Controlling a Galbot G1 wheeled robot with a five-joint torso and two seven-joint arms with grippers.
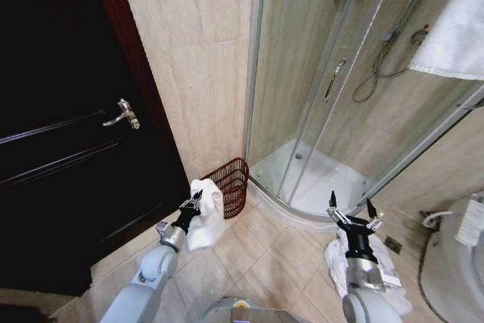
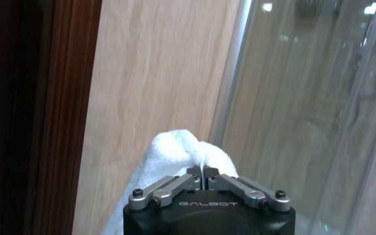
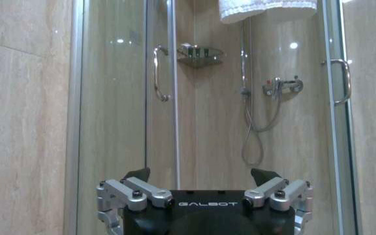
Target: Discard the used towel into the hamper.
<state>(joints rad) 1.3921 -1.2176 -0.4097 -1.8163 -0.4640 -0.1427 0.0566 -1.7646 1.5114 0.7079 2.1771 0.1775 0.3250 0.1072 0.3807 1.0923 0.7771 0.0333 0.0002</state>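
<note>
Head view: the left gripper sits at about 7 o'clock from the picture's centre, its fingers pinched tight on a white towel that hangs down from them over the tiled floor. The hamper stands on the floor against the beige wall, in the corner where the wall meets the glass shower. It lies at about 3 o'clock from the left gripper, just beside the towel, whose upper edge overlaps its rim in this view; whether they touch I cannot tell. A dark door with a metal handle fills the 9 o'clock side.

The right gripper waits at about 5 o'clock, fingers spread wide and holding nothing, above a white heap on the floor.

Left wrist view: the left gripper's fingertips meet on a fold of the towel, which bulges above them against the wall.

Right wrist view: the right gripper is spread apart, facing the shower door.
</note>
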